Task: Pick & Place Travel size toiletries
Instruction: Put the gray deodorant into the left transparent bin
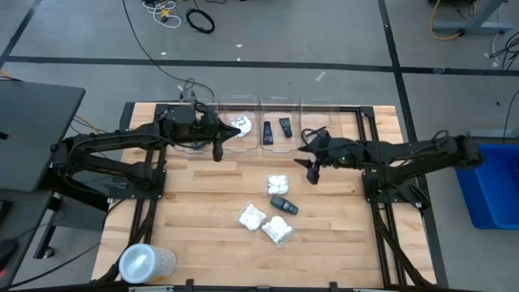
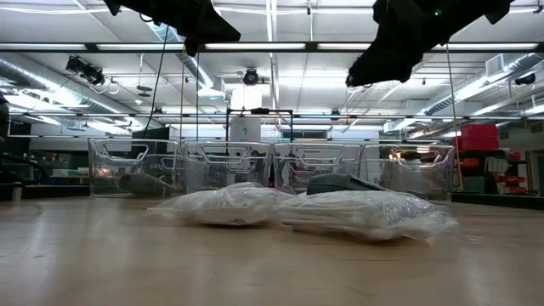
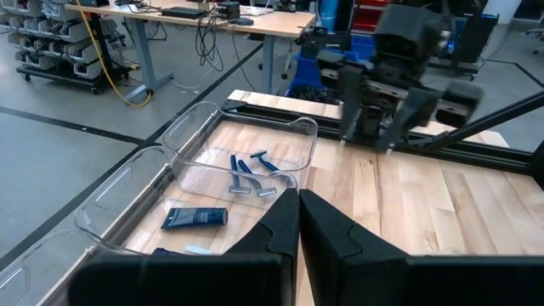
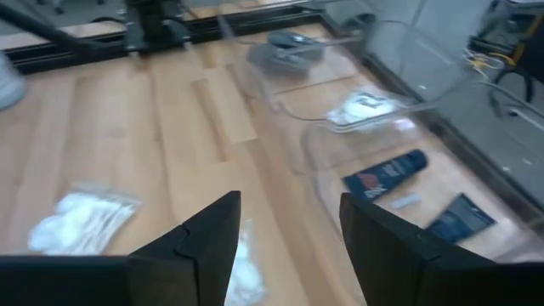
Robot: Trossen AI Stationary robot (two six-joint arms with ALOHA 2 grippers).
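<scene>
On the wooden bench (image 1: 203,186), a row of four clear plastic bins (image 1: 280,130) stands along the far edge. The left gripper (image 1: 217,152) hangs above the bench just in front of the bins toward the left end of the row, its fingers (image 3: 280,225) clenched together with nothing between them. The right gripper (image 1: 312,172) hovers above the bench in front of the bin at the right end, its fingers (image 4: 208,234) spread apart and empty. Out on the middle of the bench lie the loose toiletries: three white crinkly packets (image 1: 278,183), one nearer the bins and two closer to the near edge, with a dark grey oval case (image 1: 284,205) lying between them. In the low view the packets (image 2: 229,206) bulk in front and the case (image 2: 340,183) rises behind them. In the bins, a white packet (image 1: 241,126) rests in the second bin from the left, two small black tubes (image 1: 276,128) lie in the third, and another dark grey oval case (image 4: 285,49) sits in the bin at the left end, seen in the right wrist view. The left wrist view shows thin blue razors (image 3: 248,172) in the bin at the right end and a black tube (image 3: 195,218) in the next one. A large translucent round container (image 1: 146,262) sits near the near left corner of the bench.
</scene>
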